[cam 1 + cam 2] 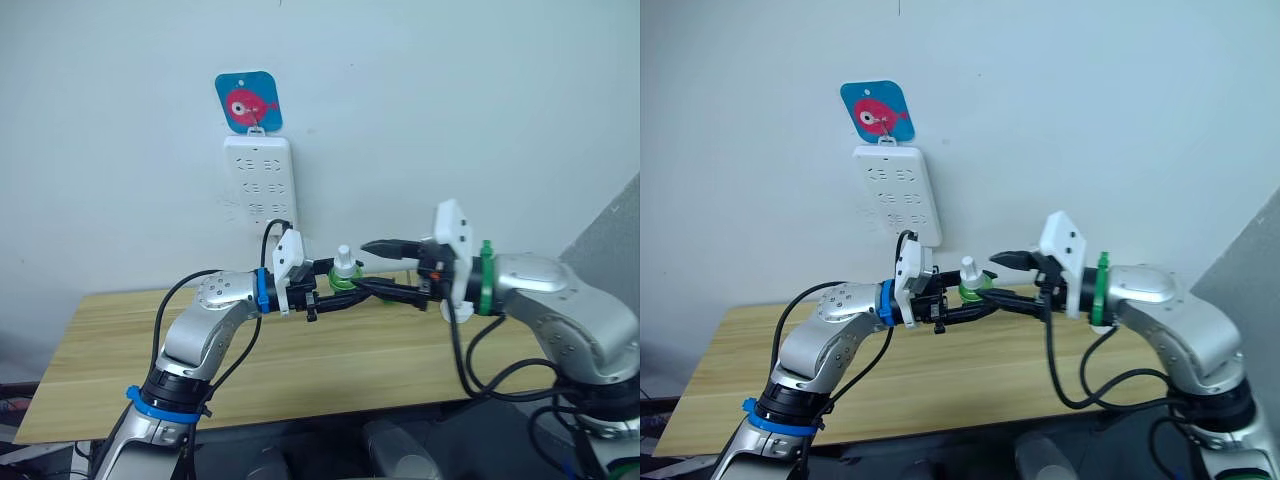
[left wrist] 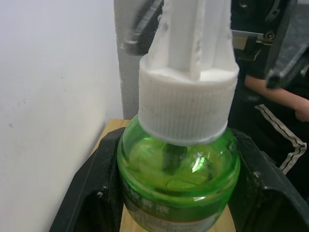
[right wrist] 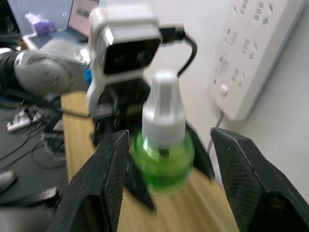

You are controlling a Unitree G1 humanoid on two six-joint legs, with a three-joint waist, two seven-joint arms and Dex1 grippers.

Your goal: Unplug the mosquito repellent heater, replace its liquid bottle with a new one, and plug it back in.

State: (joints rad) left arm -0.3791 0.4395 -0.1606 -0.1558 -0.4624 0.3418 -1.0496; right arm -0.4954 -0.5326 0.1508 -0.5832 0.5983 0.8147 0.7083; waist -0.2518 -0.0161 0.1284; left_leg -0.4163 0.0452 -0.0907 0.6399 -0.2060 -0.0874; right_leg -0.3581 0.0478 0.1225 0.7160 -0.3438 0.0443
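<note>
While the green bottle sits clamped in the left end effector above the desk, the right end effector straddles it, spread wide. Close on the white cap squarely, then twist; left must hold firm. Heater is partly visible; power strip hangs behind.

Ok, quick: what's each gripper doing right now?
Left gripper: shut on the green liquid bottle.
Right gripper: open, fingers either side of the bottle, not touching.
</note>
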